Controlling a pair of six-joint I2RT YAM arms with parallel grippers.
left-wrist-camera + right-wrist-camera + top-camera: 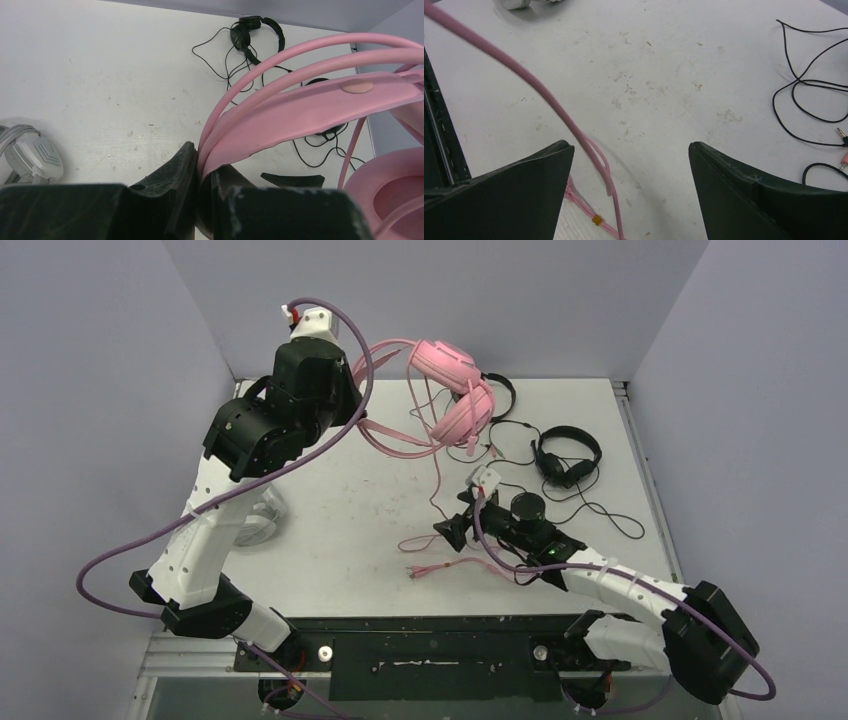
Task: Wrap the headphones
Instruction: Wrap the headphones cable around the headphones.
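The left claw [200,175] is clenched on the headband [300,107] of the pink headset [455,390], holding it in the air over the far part of the surface [340,510]. Its cable [437,465] hangs down from the cups, and the loose end lies in a loop on the surface in front of the right arm. The right claw [630,146] sits low there with its jaws wide apart, gripping nothing. In the right wrist view the cable runs down between the fingers, close to the left-hand one, and I cannot tell whether it touches that finger.

The headset looks light, made of hard plastic with a springy band and soft cups. The band is therefore a sound place to hold, as the left claw does. The cable is thin, limp and probably smooth. It is likely to slide through a loose pinch and spring out of its coils, so it wants a firm grip on the cord itself, a little up from the plug rather than on the plug.

There are four headsets:
- **Pink:** one, held aloft.
- **White-grey:** one [35,155], bulky, on the surface at the left, beside the left arm.
- **Black:** two thin ones, one at the far right [568,455] and one just behind the pink cups [503,390]. Their black cords [600,510] trail loosely across the right side.
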